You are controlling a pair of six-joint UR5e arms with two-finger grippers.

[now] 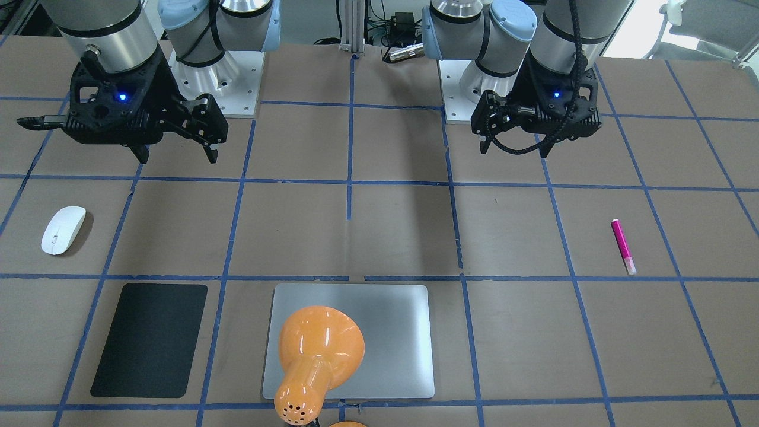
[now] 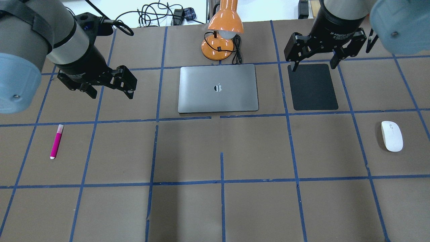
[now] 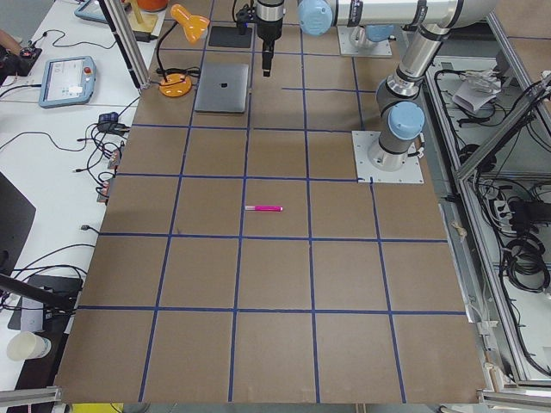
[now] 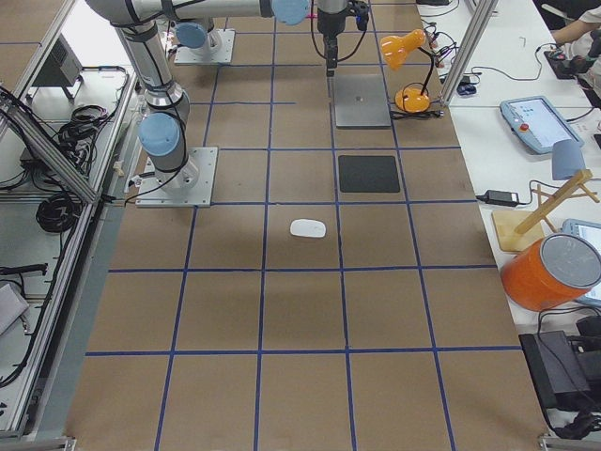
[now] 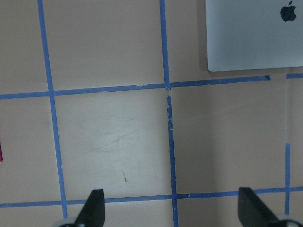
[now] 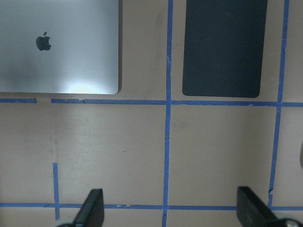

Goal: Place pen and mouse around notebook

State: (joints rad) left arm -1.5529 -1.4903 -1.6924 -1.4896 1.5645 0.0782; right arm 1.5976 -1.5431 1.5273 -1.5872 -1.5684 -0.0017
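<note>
Two tools (image 2: 111,94) (image 2: 314,67) spread, one pen (image 2: 56,141), one mouse (image 2: 391,135)

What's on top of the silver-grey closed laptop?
Nothing: the silver-grey notebook lies bare overhead. The orange desk lamp stands beyond it; its shade only hides part in the front view.

"Where's the mouse (image 4: 307,227)?"

"On the brown table (image 4: 300,376), alone in a taped square. The black pad (image 4: 369,173) lies just beyond it, slightly right."

"And the notebook (image 4: 362,101)?"

"Farther along, lying flat, well apart from the mouse. An orange lamp (image 4: 406,49) stands just right of it, and an orange canister (image 4: 549,272) sits on the side bench, near right."
</note>
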